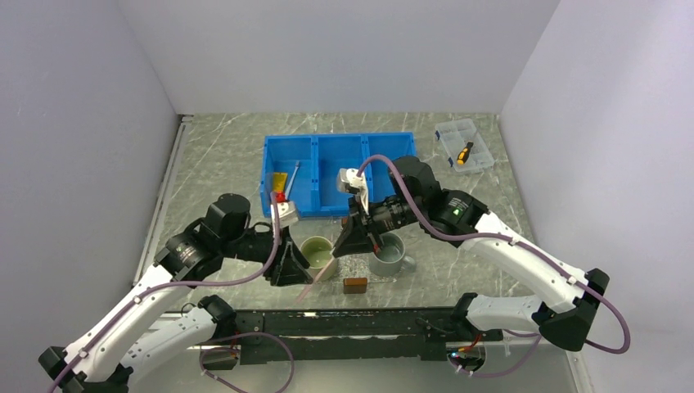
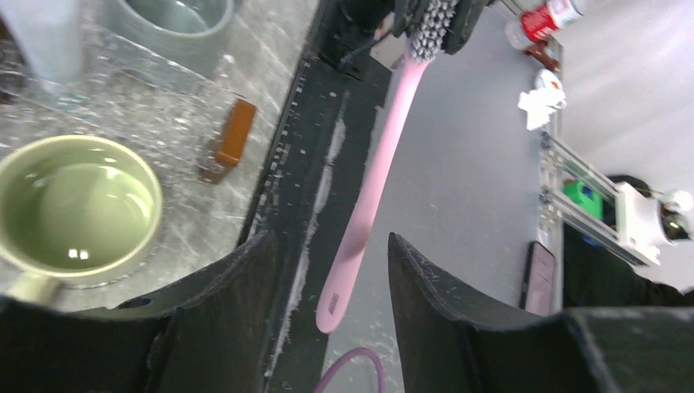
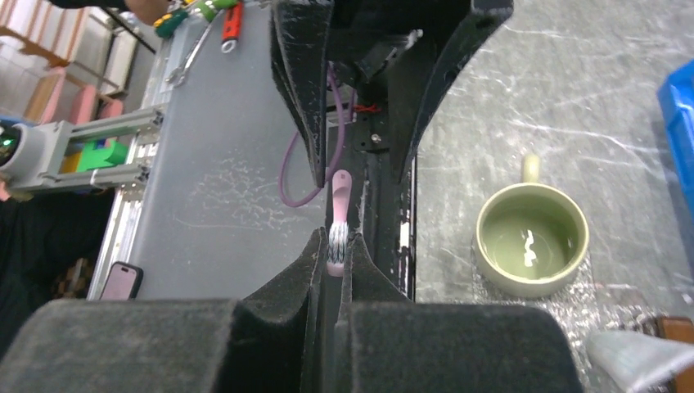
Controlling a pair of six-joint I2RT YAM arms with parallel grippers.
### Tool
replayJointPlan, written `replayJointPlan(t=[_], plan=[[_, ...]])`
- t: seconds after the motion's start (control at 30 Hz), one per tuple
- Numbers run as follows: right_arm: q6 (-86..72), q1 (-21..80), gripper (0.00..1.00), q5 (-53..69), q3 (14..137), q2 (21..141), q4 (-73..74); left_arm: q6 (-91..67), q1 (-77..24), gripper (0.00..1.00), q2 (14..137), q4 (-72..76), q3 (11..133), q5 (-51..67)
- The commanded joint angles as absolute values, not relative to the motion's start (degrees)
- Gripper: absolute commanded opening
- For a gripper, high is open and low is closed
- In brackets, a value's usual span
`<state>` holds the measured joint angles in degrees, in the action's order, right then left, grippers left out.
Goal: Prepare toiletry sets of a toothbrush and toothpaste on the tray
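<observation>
1. Saw a grey marbled desk (image 1: pixel 458 205) with plain pale walls (image 1: pixel 344 57) on three sides.
2. Found a blue bin (image 1: pixel 337 137) with three parts at the back of the desk.
3. Spotted a clear lidded box (image 1: pixel 446 131) in the far right corner, with an orange and black tool (image 1: pixel 464 153) inside.
4. Found a green mug (image 1: pixel 317 254) and a grey mug (image 1: pixel 389 255) near the front.
5. Saw the clear tray (image 2: pixel 164 90) by the mugs, with its brown block (image 1: pixel 355 285) near the black rail (image 1: pixel 352 319).
6. Pinched the pink toothbrush (image 1: pixel 319 278) by its bristle end with the right fingers (image 1: pixel 350 241), closed tight on it.
7. Held that toothbrush up in the air, just beside the green mug, sloping down over the front edge.
8. Spread the left fingers (image 1: pixel 293 268) wide, one on each side of the handle end, not touching it.
9. Could not tell where the toothpaste lay.
</observation>
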<state>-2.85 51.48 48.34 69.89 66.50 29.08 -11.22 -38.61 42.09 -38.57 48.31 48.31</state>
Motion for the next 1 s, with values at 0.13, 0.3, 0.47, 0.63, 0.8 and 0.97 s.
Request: replayJointPlan(t=[0.13,0.3,0.47,0.63,0.8,0.97], plan=[[0.9,51.6,0.00,33.8,78.2,65.8,43.2,-12.4,-38.7,0.65,38.5,-38.7,53.5,30.3],[0.3,51.6,0.00,25.0,80.9,65.6,49.1,-13.1,-38.7,0.71,35.4,-39.0,53.2,20.9],[-1.1,51.6,0.00,15.2,84.3,67.0,54.9,-13.3,-38.7,0.80,32.6,-38.9,51.1,14.8],[-2.9,51.7,0.00,9.5,84.8,68.5,56.9,-14.0,-38.7,0.88,29.3,-38.2,48.0,9.8],[-4.0,52.0,0.00,5.6,85.3,70.7,58.0,-14.2,-38.7,0.99,26.9,-37.4,45.5,7.0],[-4.4,52.3,0.00,3.7,85.5,72.4,57.5,-14.4,-38.7,1.00,26.2,-38.3,45.3,5.7]])
